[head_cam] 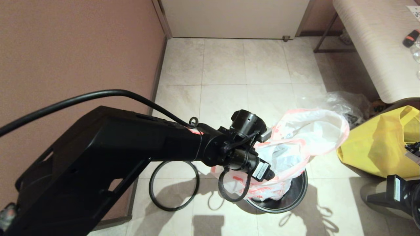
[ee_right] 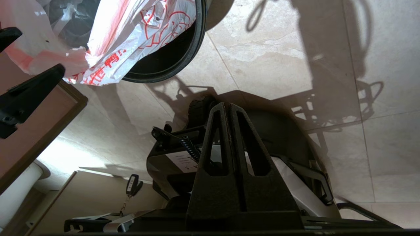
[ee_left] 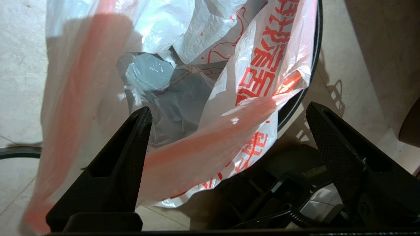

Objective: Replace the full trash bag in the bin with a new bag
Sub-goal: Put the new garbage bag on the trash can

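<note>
- Your left gripper (ee_left: 226,114) hung right over the bin (head_cam: 297,193), and its fingers (ee_left: 131,144) stood wide apart with nothing between them.
- The new bag (head_cam: 295,141) sat in the bin. Its pink rim puffed up high above the bin's edge and drooped over the far and left sides. It was not yet pulled tidy around the rim.
- No bottles showed through this bag, so it looked like the fresh one. You could not see the full trash bag for sure in these pictures.
- To do this step well, I think you should have pinched the loose pink band nearest the fingers and drawn it out and down over the bin's edge. A slow pull would be best, as the thin film could tear or slip.
- Your right gripper (ee_right: 228,108) waited low on the right, well apart from the bin, with its fingers pressed together on nothing.
- You had 1 bin, 1 pink-rimmed bag in it, 1 black ring (head_cam: 174,185) on the floor beside it, 1 yellow bag (head_cam: 377,147) and 1 clear bag (head_cam: 344,101).
</note>
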Available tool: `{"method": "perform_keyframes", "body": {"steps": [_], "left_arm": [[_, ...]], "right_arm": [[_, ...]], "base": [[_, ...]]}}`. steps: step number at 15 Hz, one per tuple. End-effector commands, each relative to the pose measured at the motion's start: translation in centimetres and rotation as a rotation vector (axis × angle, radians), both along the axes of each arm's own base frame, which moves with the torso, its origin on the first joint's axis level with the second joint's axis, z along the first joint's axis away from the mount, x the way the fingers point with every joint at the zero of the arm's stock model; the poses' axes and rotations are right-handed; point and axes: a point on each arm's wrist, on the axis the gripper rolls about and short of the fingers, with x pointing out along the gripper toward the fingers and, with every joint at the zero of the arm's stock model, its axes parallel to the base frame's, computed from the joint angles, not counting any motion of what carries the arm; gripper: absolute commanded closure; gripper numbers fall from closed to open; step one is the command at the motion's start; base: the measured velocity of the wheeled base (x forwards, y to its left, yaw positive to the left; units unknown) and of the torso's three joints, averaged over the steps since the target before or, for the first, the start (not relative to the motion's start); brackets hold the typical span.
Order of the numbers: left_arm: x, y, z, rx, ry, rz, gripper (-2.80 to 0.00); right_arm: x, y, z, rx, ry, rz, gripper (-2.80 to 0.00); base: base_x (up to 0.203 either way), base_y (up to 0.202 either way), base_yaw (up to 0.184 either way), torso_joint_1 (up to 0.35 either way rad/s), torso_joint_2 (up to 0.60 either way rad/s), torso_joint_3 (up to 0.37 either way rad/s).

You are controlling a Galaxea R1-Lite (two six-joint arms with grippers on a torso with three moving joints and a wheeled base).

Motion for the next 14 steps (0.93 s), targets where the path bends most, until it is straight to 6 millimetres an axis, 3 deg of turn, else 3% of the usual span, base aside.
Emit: {"method": "perform_keyframes", "body": {"steps": [1,5,6,9,14], "left_arm": [[0.7,-0.5,-1.9,0.025,0.018,0.003,-2.8],[6.8,-0.4,-5.3,0.009,-0.011,0.105,-2.8],[7.4,-0.1,-5.5,0.005,-0.017,0.118,-2.8],[6.7,-0.5,-4.4,-0.008,-0.032,0.104,-2.8],[7.2,-1.2,-7.3,0.024,-0.039,0.11,-2.8]], "right_arm": [[0.1,-0.1,-0.1,-0.002,0.002,-0.001,0.0],[-0.4,-1.0,-0.8,-0.02,0.017,-0.026,0.0],[-0.4,-1.4,-1.0,-0.025,0.011,-0.026,0.0],[-0.4,-1.6,-1.0,-0.02,-0.002,-0.014,0.0],[-0.5,-1.5,-1.0,-0.01,-0.007,-0.004,0.0]], "base": [[0.0,0.0,0.0,0.0,0.0,0.0],[0.0,0.0,0.0,0.0,0.0,0.0],[0.0,0.0,0.0,0.0,0.0,0.0],[0.0,0.0,0.0,0.0,0.0,0.0],[0.0,0.0,0.0,0.0,0.0,0.0]]}}
